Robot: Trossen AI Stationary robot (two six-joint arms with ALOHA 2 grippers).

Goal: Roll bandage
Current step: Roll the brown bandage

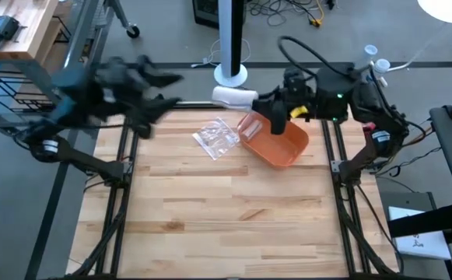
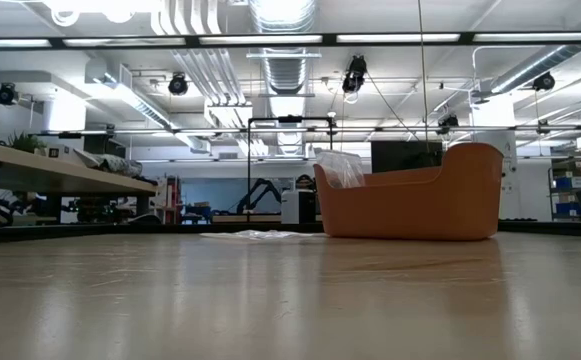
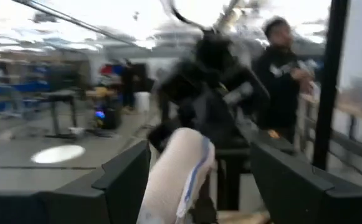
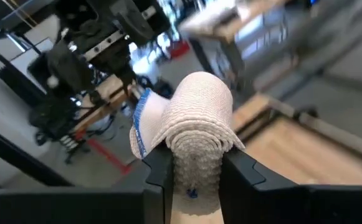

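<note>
The bandage [image 1: 233, 96] is a white rolled strip with a blue edge [image 4: 142, 124]. It is held in the air above the table's far edge, with my right gripper [image 1: 263, 101] shut on it. My left gripper [image 1: 171, 89] stands open to the roll's left, level with it and pointing at it, a gap away. In the left wrist view the roll [image 3: 176, 174] shows between the two wide-apart fingers but farther off, with my right arm behind it. Neither gripper shows in the low view. My right gripper pinches the bandage roll between its two fingers [image 4: 159, 177], one on each side of the roll's wound end [image 4: 199, 149]. The fingers come about level from the table's right and lie along the roll. The roll sticks out past them toward my left gripper, clear of the table.
An orange bin [image 1: 276, 140] stands on the table's far right part, with clear plastic [image 2: 342, 165] in it. A clear plastic bag [image 1: 216, 138] lies flat left of it. A white pole's round base [image 1: 231, 74] stands behind the table. A person [image 3: 280, 68] stands in the room beyond.
</note>
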